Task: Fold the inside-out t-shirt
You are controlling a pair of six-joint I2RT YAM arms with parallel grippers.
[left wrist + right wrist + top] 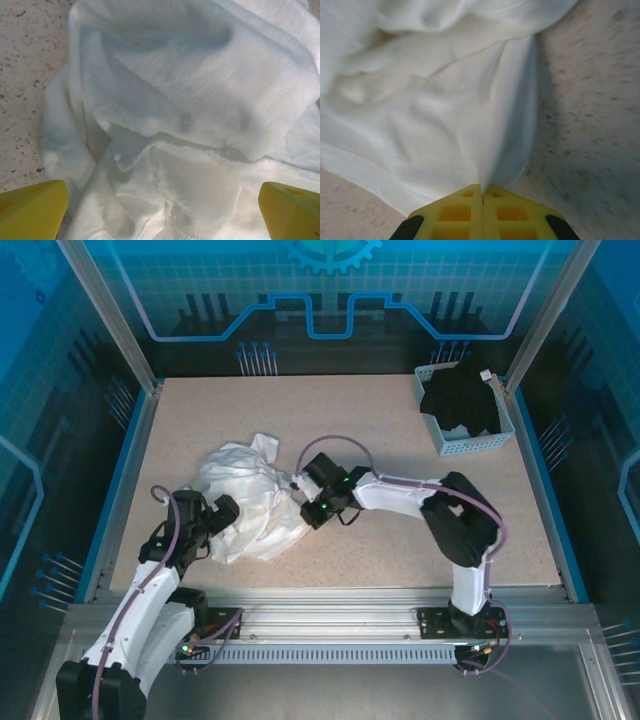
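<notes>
The left arm point(140, 605) and right arm point(400, 495) are built of white shells with black joints. A purple-grey cable point(335, 438) is looped along each, and small green lights point(345, 481) are seen. The left gripper point(160, 210) and right gripper point(482, 192) are tipped with bright yellow fingers point(455, 212); square recesses are moulded into the right pair.

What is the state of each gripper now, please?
Left gripper: open, holding nothing, over the white t-shirt.
Right gripper: closed on a fold of the t-shirt.
</notes>
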